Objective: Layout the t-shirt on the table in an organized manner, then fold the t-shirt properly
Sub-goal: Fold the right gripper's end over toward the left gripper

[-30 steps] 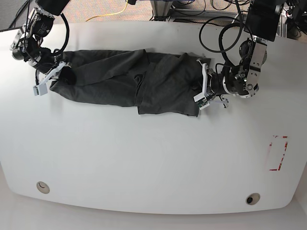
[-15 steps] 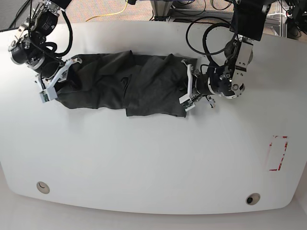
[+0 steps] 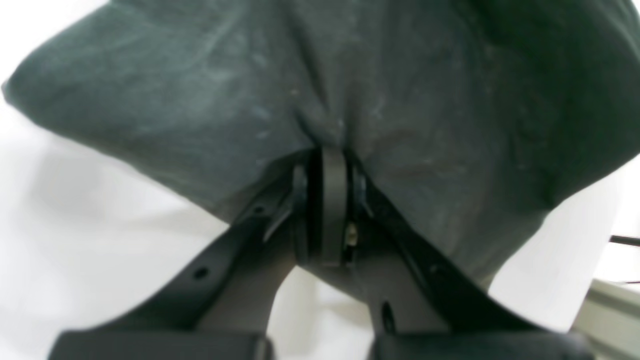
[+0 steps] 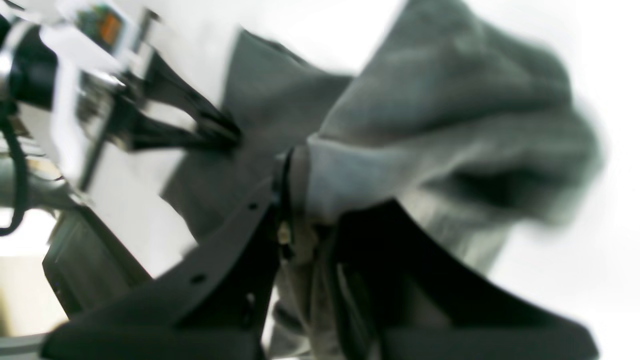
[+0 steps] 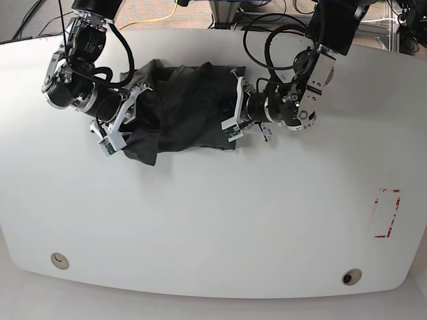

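The left gripper [image 3: 327, 200] is pinched tight on the t-shirt [image 3: 350, 90]. In the left wrist view its two dark fingers [image 3: 334, 200] press flat together, and the grey cloth puckers into little folds right where they bite. The cloth spreads out wide above the fingers. White table [image 3: 90, 240] shows below it on both sides.

The right gripper [image 4: 300, 200] also has a grip on the t-shirt [image 4: 440, 125]. In the right wrist view a thick fold of cloth sits between its dark fingers [image 4: 240, 235], and more cloth bunches up in a soft lump past them. This picture is blurry, so the fine edges are hard to see. The other arm's gripper can be seen further back in the same view, holding the far side of the shirt.

From the base view, the left gripper [image 5: 235, 123] is on the right side of the shirt and the right gripper [image 5: 119, 127] is on the left side. The two grippers are near each other. The t-shirt [image 5: 180, 110] is squashed into a dark crumpled heap between them, with many deep folds. One floppy corner hangs down at the lower left of the heap, just beside the right gripper.

The heap lies on the far half of the table [image 5: 213, 220], a little left of the middle. A red dashed mark [image 5: 387, 213] is well apart from it, near the right edge. Two small round holes [image 5: 60, 260] sit near the front edge, one at each end.
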{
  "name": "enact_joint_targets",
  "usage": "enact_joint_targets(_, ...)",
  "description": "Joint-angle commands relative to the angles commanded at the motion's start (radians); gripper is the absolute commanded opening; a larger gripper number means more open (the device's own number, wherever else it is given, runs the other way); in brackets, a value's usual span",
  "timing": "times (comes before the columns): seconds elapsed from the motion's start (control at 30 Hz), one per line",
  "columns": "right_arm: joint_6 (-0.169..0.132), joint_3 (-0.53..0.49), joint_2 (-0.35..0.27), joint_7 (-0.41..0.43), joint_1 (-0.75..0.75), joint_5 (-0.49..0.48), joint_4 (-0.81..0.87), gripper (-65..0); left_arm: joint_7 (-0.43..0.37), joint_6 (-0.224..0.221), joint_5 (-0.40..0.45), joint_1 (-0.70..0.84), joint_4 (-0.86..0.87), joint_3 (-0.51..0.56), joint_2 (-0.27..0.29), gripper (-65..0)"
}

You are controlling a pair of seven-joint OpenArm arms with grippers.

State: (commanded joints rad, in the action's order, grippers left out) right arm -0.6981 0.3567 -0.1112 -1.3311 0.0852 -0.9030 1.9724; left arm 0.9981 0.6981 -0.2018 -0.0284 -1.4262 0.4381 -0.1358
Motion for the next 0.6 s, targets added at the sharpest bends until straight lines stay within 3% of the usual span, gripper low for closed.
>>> enact_joint_targets(0.17, 0.0, -0.049, 0.034, 0.0, 0.0, 0.0, 0.0, -63.6, 0.0, 0.0, 0.0, -0.008, 0.0, -0.002, 0.012, -62.9)
enact_joint_targets(0.6, 0.0, -0.075, 0.026, 0.002, 0.008, 0.005, -0.002, -62.9, 0.002, 0.0, 0.0, -0.012, 0.0, -0.003, 0.021, -62.9)
